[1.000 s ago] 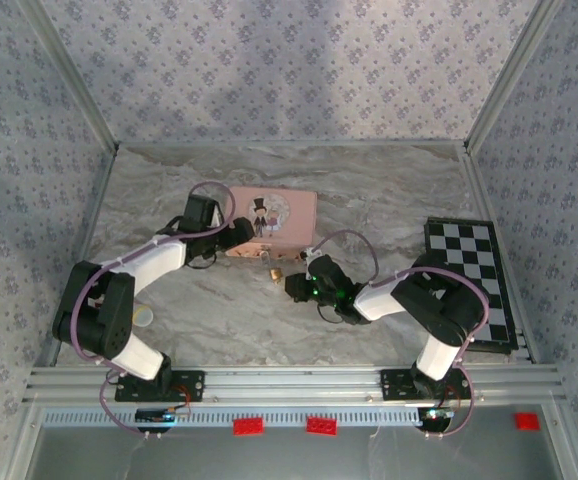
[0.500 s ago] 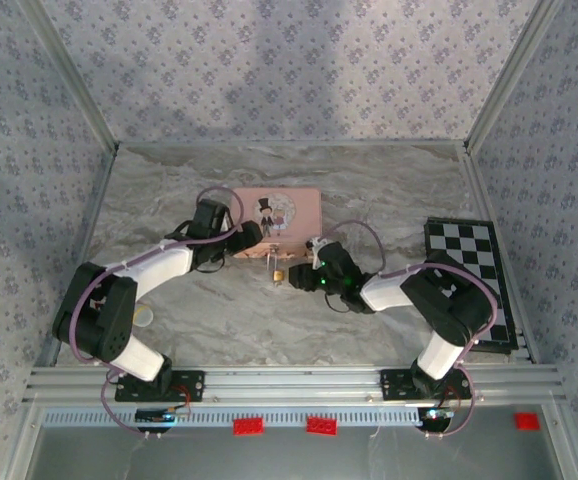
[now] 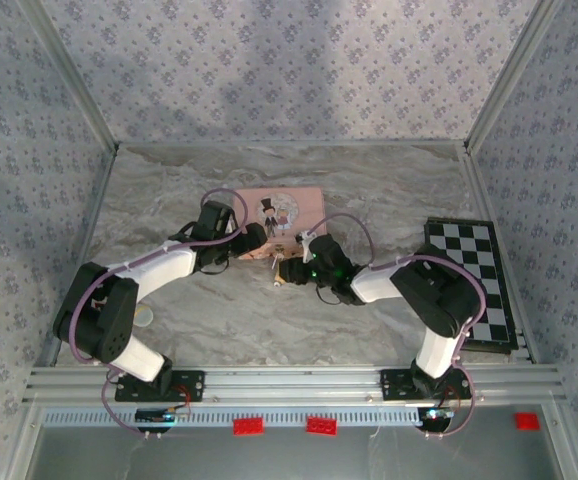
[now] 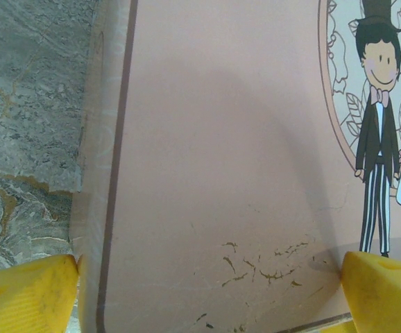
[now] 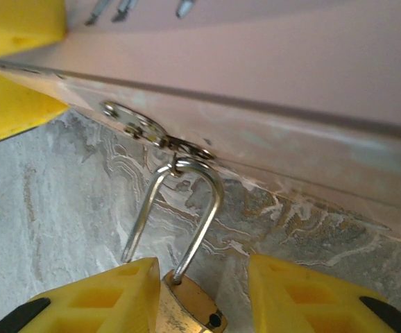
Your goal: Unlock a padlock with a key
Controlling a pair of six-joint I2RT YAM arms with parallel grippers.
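**Padlock between my right fingers, on the front of the pink tin**

Padlock (image 5: 186,309) hung by its thin silvery shackle from the small hasp (image 5: 137,125) on the front wall of the pink tin (image 3: 287,212), and its brass body lay on the marble table (image 3: 389,190) just off that wall. My right gripper (image 5: 200,274) had come in low from the side away from the tin, its yellow fingers partly spread, one on each side of the brass body. The finger on the left of my wrist view overlapped the body and the foot of the shackle. The other finger stood apart from it, with a strip of table showing between. So I was flanking the lock rather than pinching it, though with the body cut off at the bottom of that view I could not be fully sure of the contact on the one side.

My left gripper (image 4: 207,277) was at the tin's left end, spread wide. One yellow fingertip (image 4: 27,295) sat at the tin's outer edge. The other was over the lid, just beside the cartoon couple. Whether the pads pressed on the tin I could not tell. From above, both grippers met at the tin's front, the left one at its left corner and the right one just beside the hasp. A checkerboard (image 3: 469,265) lay well to the right of the tin.
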